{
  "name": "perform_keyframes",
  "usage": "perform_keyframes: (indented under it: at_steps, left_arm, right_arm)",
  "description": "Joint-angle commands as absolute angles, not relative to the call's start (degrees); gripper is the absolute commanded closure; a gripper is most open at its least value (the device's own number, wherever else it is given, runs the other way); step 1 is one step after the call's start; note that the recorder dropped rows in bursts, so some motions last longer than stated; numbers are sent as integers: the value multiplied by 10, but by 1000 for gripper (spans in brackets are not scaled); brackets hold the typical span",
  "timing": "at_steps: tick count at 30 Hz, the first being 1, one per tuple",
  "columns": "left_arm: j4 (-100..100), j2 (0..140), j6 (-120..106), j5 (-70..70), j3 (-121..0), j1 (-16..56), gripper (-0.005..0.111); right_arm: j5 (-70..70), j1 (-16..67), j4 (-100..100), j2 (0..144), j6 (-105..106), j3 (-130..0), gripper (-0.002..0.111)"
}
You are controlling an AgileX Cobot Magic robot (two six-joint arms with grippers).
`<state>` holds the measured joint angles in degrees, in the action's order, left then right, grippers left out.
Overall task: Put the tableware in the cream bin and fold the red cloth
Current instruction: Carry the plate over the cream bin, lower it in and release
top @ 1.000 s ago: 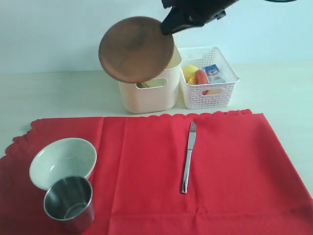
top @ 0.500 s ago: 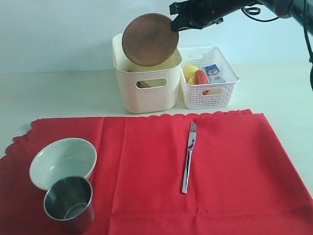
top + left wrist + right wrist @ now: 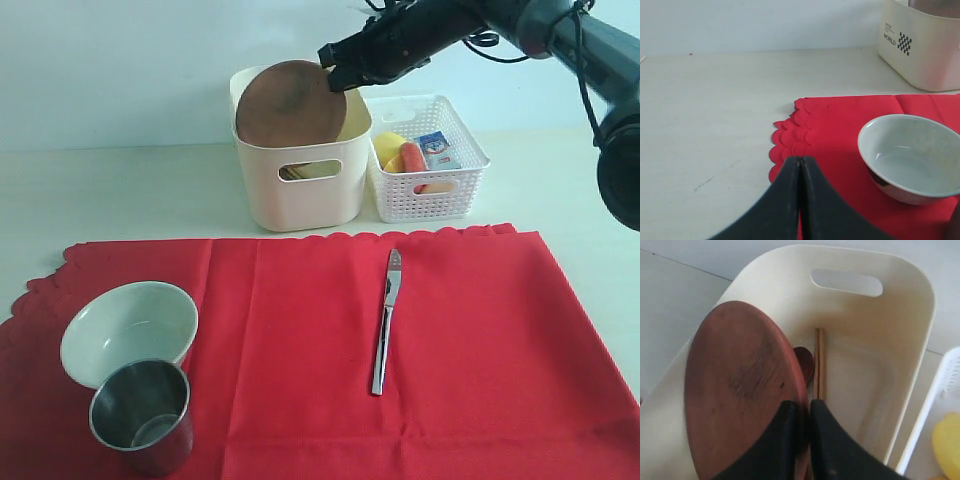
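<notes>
Rim of brown plate (image 3: 288, 105) pinched by right claw (image 3: 802, 410); plate tilted on edge, lower part inside cream bin (image 3: 300, 195). On bin floor: chopsticks (image 3: 820, 360), dark spoon (image 3: 805, 362). Empty left claw (image 3: 800, 165) pressed together near bowl (image 3: 128, 328). On red cloth (image 3: 480, 340), spread flat on surface (image 3: 130, 190): bowl, steel cup (image 3: 140, 415), knife (image 3: 385, 320).

- On the side wall of the cream bin (image 3: 927, 60), seen from the left wrist view, the word "WORLD" is printed in small dark capitals.
- Just beside that word sits a small black-and-white checkerboard square.
- Above "WORLD" run a couple of lines of finer print, too small to read.
- The small carton (image 3: 437, 150) in the white lattice basket (image 3: 445, 200) carries blue and red printing, too blurred to make out.
</notes>
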<state>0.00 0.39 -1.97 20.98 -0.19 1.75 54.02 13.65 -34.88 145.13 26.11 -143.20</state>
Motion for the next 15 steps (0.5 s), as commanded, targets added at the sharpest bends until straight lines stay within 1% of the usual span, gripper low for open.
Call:
perform_keyframes:
  at_steps: [1, 15]
  left_arm:
    - [-7, 0, -20, 205, 0, 17, 107]
    - [-7, 0, -20, 205, 0, 17, 107]
  right_arm:
    - [526, 140, -329, 1449, 263, -1438, 108]
    - [562, 140, -329, 1468, 263, -1438, 108]
